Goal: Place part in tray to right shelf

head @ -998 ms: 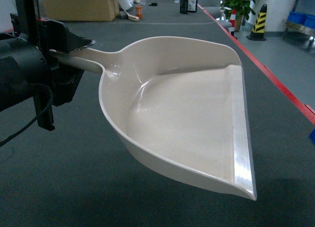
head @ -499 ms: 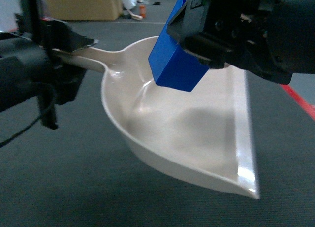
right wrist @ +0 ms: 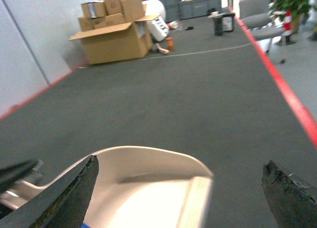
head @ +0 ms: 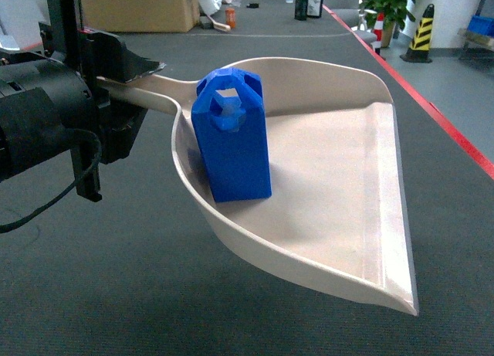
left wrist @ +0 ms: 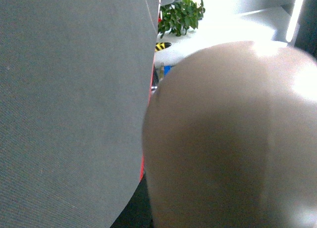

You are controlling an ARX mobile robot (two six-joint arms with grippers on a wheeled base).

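The blue part [head: 231, 140] stands upright inside the cream tray [head: 340, 178], near its back wall by the handle. My left gripper [head: 116, 82] is shut on the tray's handle [head: 150, 93] and holds the tray above the grey floor. The left wrist view shows the tray's underside [left wrist: 228, 139] and the grey floor. My right gripper [right wrist: 181, 163] is open and empty, with its fingers wide apart above the tray [right wrist: 148, 188]. It is outside the head view. I can make out part of the right shelf.
Grey carpet floor [head: 116, 294] lies under the tray. A red floor line [head: 432, 101] runs along the right. Cardboard boxes [head: 139, 5] stand at the back left. A plant [head: 390, 5] and a yellow-black cone [head: 422, 32] stand at the back right.
A second ago the tray was empty. Then my right gripper held the part over it. Now the part stands in the tray and the right gripper has left the head view.
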